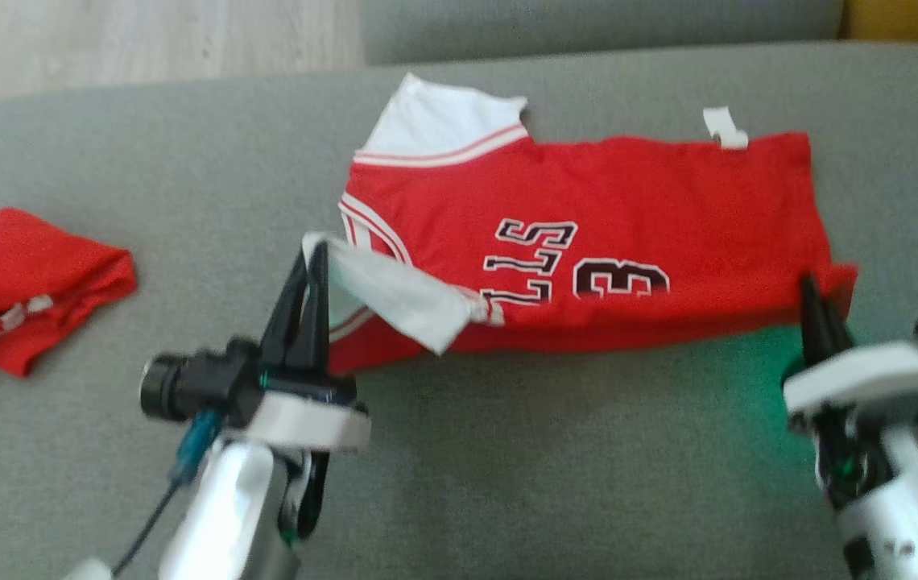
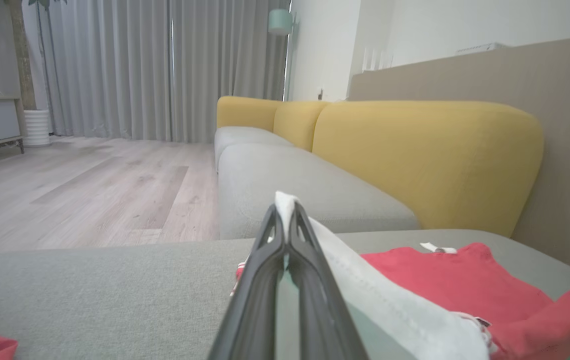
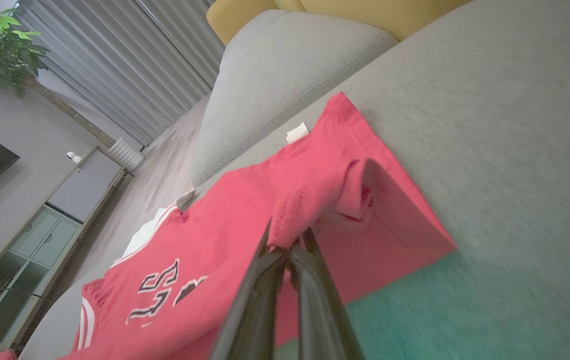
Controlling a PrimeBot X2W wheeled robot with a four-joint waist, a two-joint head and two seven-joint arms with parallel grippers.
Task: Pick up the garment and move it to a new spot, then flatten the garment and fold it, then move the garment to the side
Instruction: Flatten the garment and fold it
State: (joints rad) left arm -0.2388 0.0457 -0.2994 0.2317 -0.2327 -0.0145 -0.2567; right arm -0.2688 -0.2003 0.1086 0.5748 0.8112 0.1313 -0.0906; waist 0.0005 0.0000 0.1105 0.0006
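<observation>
The garment [image 1: 588, 242] is a red jersey with white trim and black lettering, spread sideways on the grey cushion [image 1: 507, 483]. My left gripper [image 1: 316, 251] is shut on its white near-left edge, lifting that edge off the cushion. In the left wrist view that gripper [image 2: 285, 202] pinches the white hem at its tips, the red garment [image 2: 460, 280] lying to its right. My right gripper [image 1: 812, 288] is shut on the red near-right corner. In the right wrist view this gripper [image 3: 287, 239] holds a bunched fold of the garment [image 3: 245, 235].
A second red garment [image 1: 16, 282] lies bunched at the cushion's left edge. A white tag [image 1: 723, 129] sticks out at the jersey's far edge. Another grey seat [image 2: 290, 175] with yellow backs [image 2: 425, 150] stands beyond, wooden floor [image 2: 80, 185] to its left.
</observation>
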